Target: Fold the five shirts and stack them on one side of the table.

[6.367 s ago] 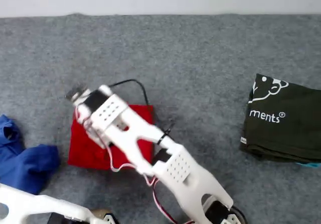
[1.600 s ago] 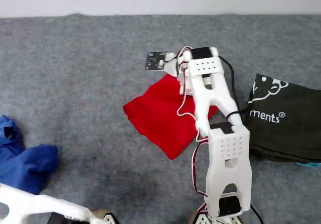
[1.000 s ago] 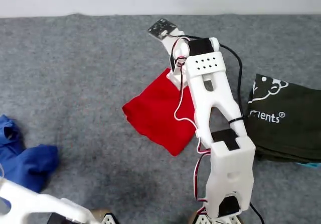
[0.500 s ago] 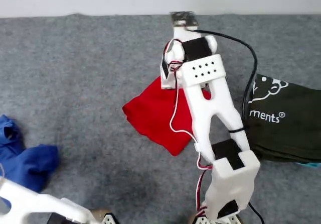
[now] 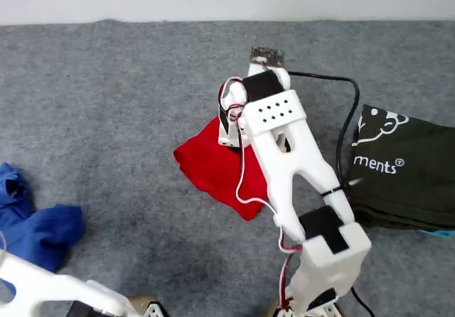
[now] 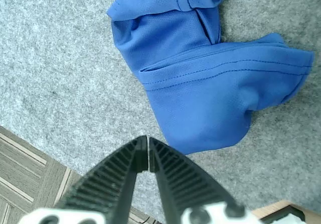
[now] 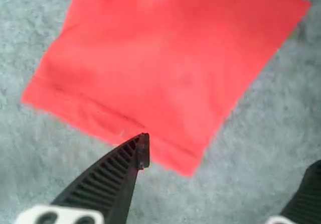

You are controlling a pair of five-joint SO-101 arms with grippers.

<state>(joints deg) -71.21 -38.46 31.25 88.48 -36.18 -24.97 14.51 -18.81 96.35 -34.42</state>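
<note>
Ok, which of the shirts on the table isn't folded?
The blue shirt: it is bunched in a loose, wrinkled heap, while the red shirt and the dark green shirt lie flat and folded.

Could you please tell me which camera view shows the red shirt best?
The right wrist view: the red shirt shows nearly whole, spread flat. In the high view the right arm hides part of it. The left wrist view faces the blue shirt.
</note>
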